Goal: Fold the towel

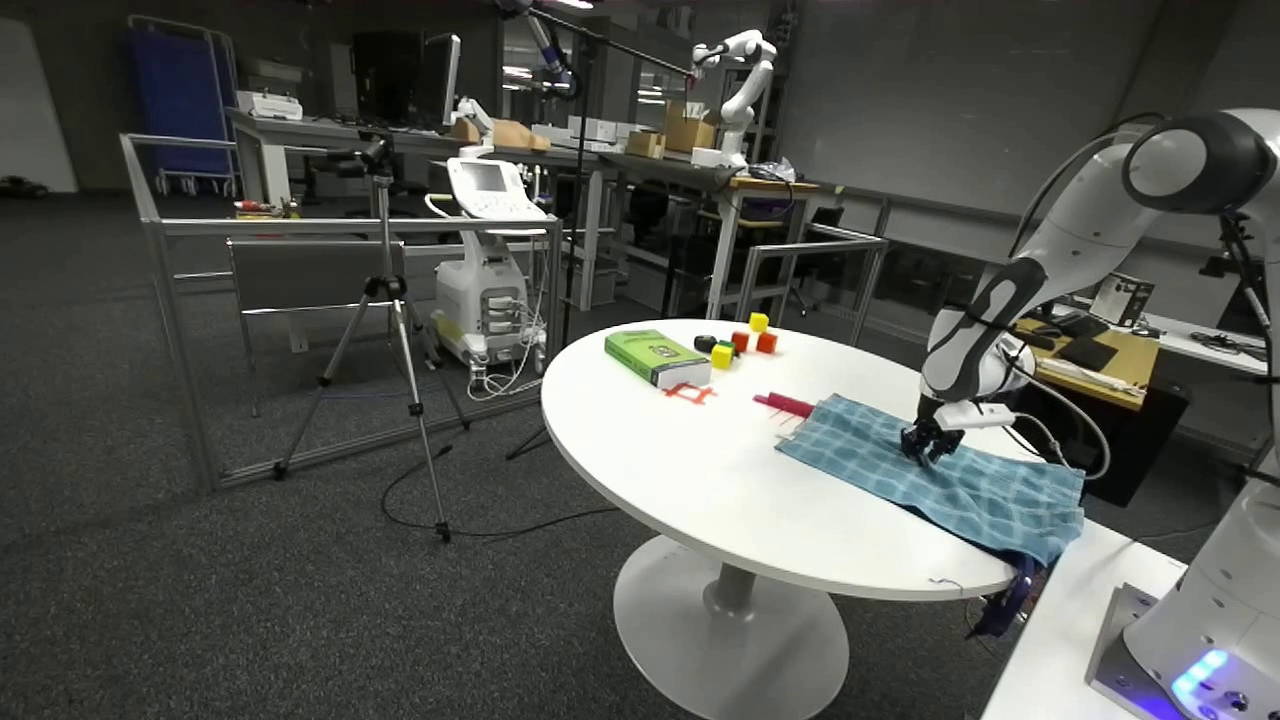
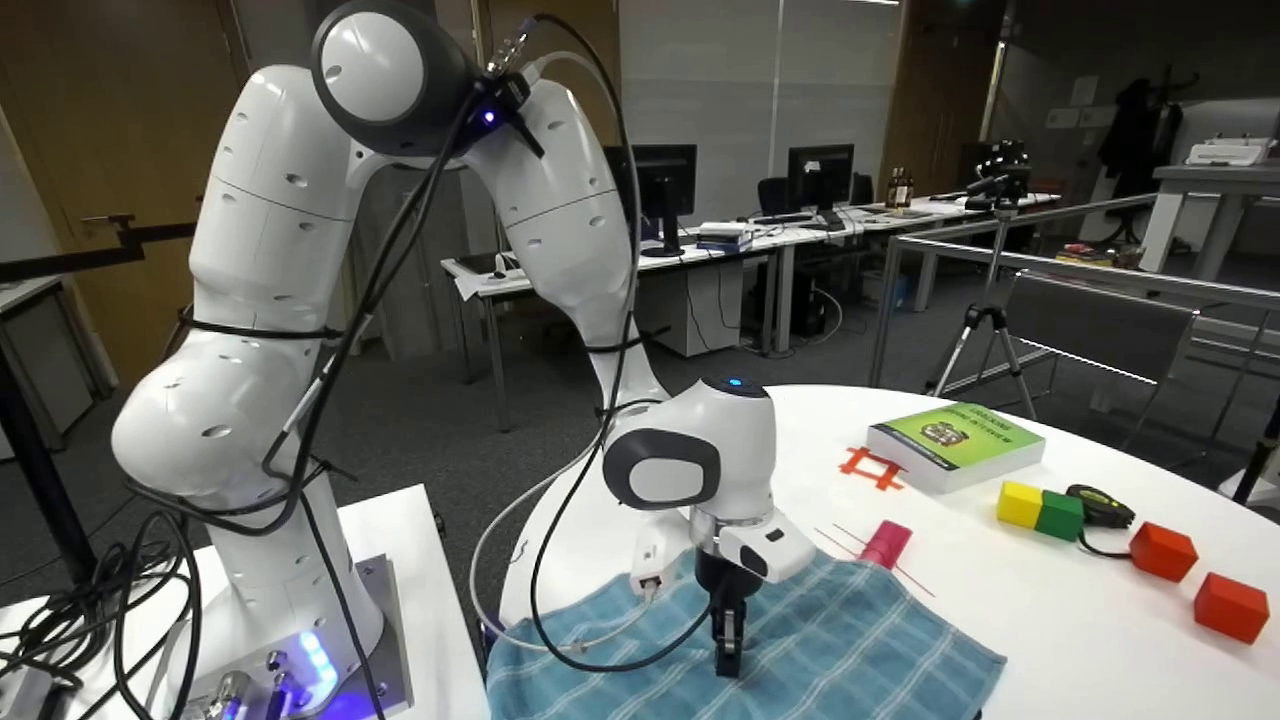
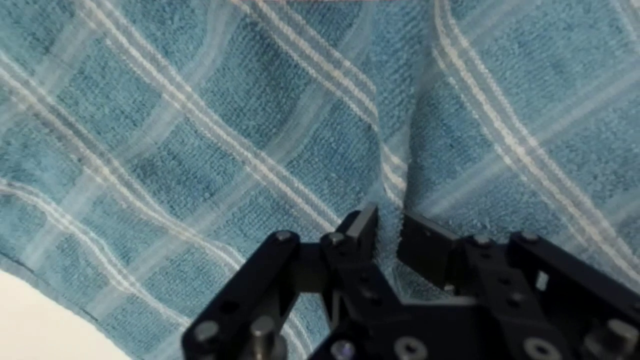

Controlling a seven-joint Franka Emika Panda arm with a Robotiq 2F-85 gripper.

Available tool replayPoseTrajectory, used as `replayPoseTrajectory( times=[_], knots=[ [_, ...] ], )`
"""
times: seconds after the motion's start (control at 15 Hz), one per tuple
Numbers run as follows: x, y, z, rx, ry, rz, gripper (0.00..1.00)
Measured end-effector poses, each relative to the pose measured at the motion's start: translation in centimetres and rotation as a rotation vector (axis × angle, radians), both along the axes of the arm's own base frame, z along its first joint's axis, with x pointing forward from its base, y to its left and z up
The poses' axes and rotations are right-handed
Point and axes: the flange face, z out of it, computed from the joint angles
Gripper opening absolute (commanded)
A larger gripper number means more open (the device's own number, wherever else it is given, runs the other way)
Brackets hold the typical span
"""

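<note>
A blue towel with pale check lines lies spread and wrinkled over the near part of the round white table, in both exterior views (image 1: 1010, 500) (image 2: 850, 640). It fills most of the wrist view (image 3: 200, 165). My gripper (image 1: 928, 452) points down onto the middle of the towel; it also shows in an exterior view (image 2: 728, 655). In the wrist view my gripper (image 3: 389, 230) has its two fingers close together, with a narrow raised fold of towel pinched between them. The fold runs up and away from the fingertips. The rest of the towel looks low on the table.
The white table (image 1: 640, 450) also bears a green book (image 1: 658, 355), a red hash-shaped piece (image 2: 872, 468), a pink object (image 2: 886, 545) beside the towel, several coloured cubes (image 2: 1230, 607) and a black tape measure (image 2: 1100, 507). A dark strap (image 1: 1008, 600) hangs at the table's edge.
</note>
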Motion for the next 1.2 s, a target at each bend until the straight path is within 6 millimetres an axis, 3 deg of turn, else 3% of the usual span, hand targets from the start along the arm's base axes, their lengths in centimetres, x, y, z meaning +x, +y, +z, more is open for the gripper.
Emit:
replayPoseTrajectory(
  times=[0.2, 0.4, 0.8, 1.0, 1.2],
  knots=[
    [-0.7, -0.9, 2.0, -0.097, 0.014, 0.003, 0.03],
    [-1.3, -1.1, 5.2, -0.186, -0.004, 0.009, 0.03],
    [-1.1, 0.8, 12.7, -0.224, -0.063, -0.014, 0.03],
    [-0.6, 2.0, 18.1, -0.182, -0.068, -0.031, 0.03],
    [-1.1, 2.7, 25.0, -0.168, -0.082, -0.045, 0.03]
  ],
)
